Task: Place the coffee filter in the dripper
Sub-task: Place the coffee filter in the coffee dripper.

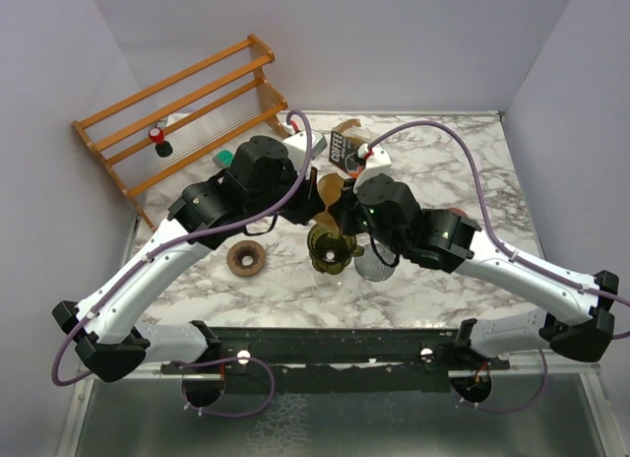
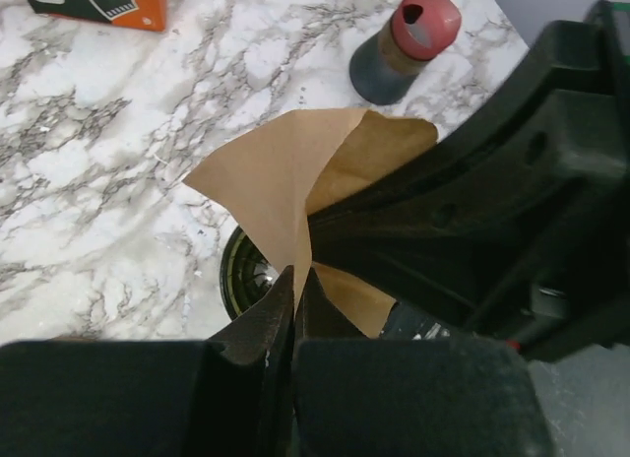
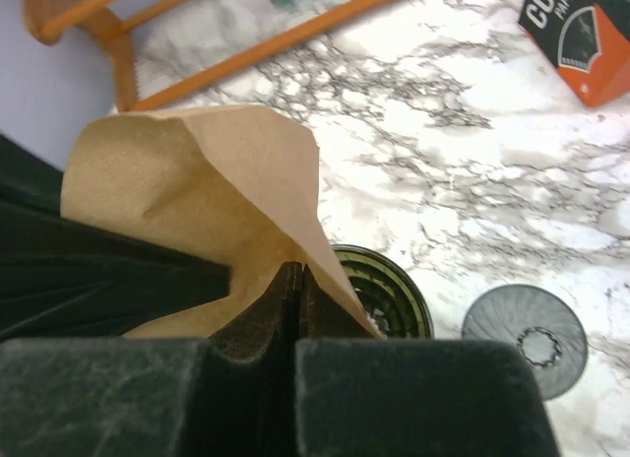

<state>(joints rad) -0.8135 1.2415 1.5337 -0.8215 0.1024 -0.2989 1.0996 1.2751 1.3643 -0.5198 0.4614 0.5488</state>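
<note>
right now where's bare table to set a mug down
Bare marble at far right, between the filter box and the right wall. A thinner strip runs along the near edge, in front of the brown ring. Centre is crowded: left gripper and right gripper pinch the coffee filter over the dripper, grey disc beside it.

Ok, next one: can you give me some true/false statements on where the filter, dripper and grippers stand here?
1. The left gripper and right gripper both pinch the paper filter. True.
2. The filter sits inside the dripper. False: it is held up above the dripper, not seated in it.
3. A grey disc lies on the table beside the dripper. True.
4. The filter box rests on the wooden rack. False: it is on the table.
</note>
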